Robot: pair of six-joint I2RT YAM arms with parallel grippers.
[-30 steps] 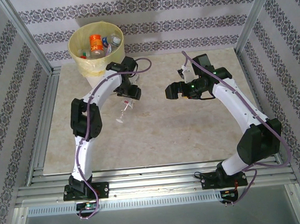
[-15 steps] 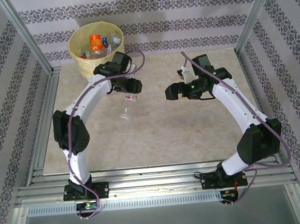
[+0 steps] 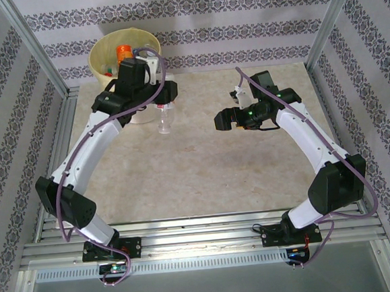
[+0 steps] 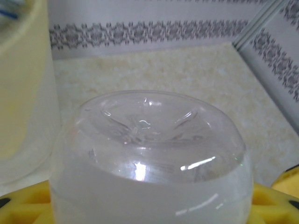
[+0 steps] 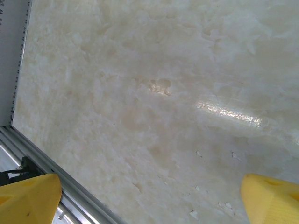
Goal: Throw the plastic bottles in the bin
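Left fingers [image 4: 28, 207] clamped on clear bottle [image 3: 164, 120]; bottle held just beside bin [image 3: 103, 72] at far left corner of surface [image 3: 204, 172]; bottle's dimpled base seen close up in left wrist view, bin wall to its left; other bottles [image 3: 124, 54] seen inside bin, one orange-labelled; right fingers [image 5: 28, 198] spread wide apart, poised over bare surface right of centre.

The beige marble-patterned tabletop [image 3: 204, 172] is enclosed by pale walls [image 3: 239, 21] banded with grey ornament. Aluminium posts [image 3: 36, 47] are fitted at the far corners, rails [image 3: 202, 240] along the near edge.
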